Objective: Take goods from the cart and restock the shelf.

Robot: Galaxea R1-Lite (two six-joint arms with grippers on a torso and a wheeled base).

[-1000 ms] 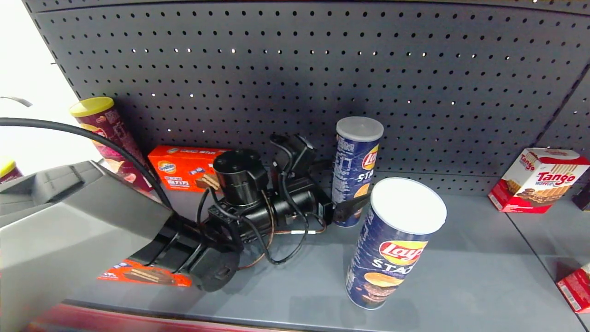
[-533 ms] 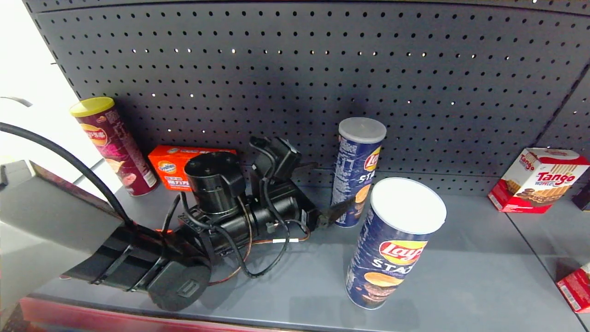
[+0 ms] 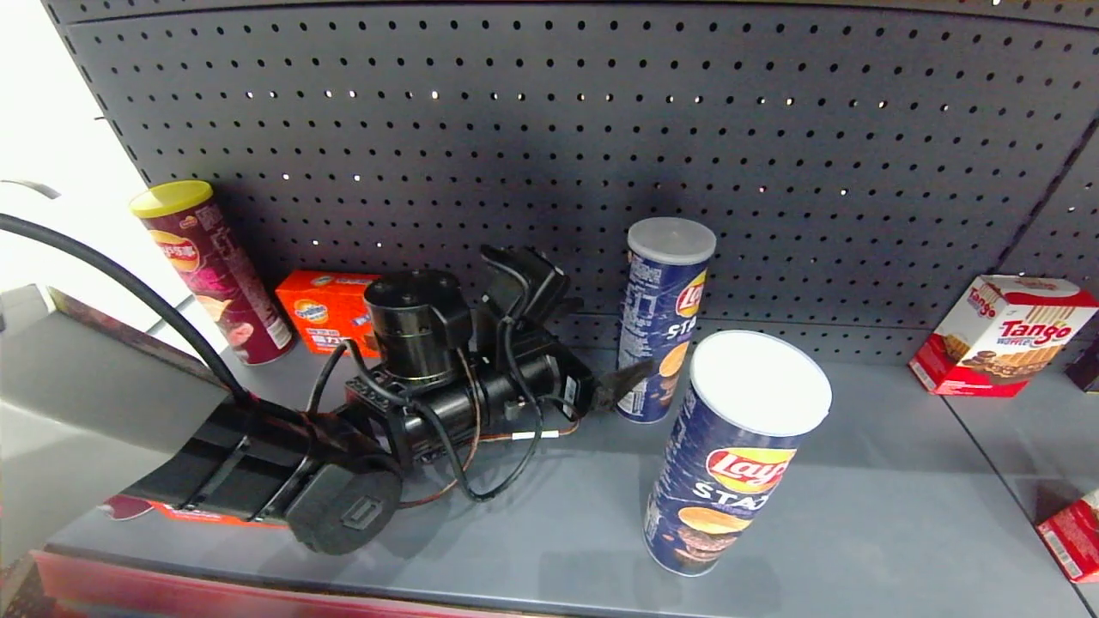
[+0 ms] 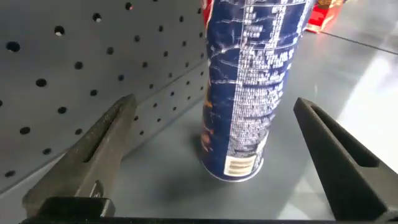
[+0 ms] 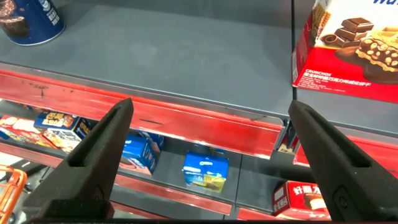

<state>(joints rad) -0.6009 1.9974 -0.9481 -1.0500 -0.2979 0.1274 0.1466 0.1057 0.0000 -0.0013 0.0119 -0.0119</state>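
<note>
- Now the left gripper [image 4: 214,102] gapes wide and empty, centre frame, just short of the tall dark-blue cardboard crisp can [image 3: 661,322].
- It stands upright by the grey perforated back panel [image 3: 515,129], presumably leaving front space.
- Right gripper [image 5: 211,106] gapes too, empty.

Logos and lettering printed on front blue can [image 3: 730,455], rear blue can [image 3: 661,326], maroon can [image 3: 210,270], orange box [image 3: 330,313], red-and-white box [image 3: 1004,335].

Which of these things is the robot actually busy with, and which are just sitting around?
Busy with: left gripper, open, facing the rear blue chip can; the shelf.
Just sitting: front blue chip can, maroon chip can, orange box, red-and-white wafer box.
</note>
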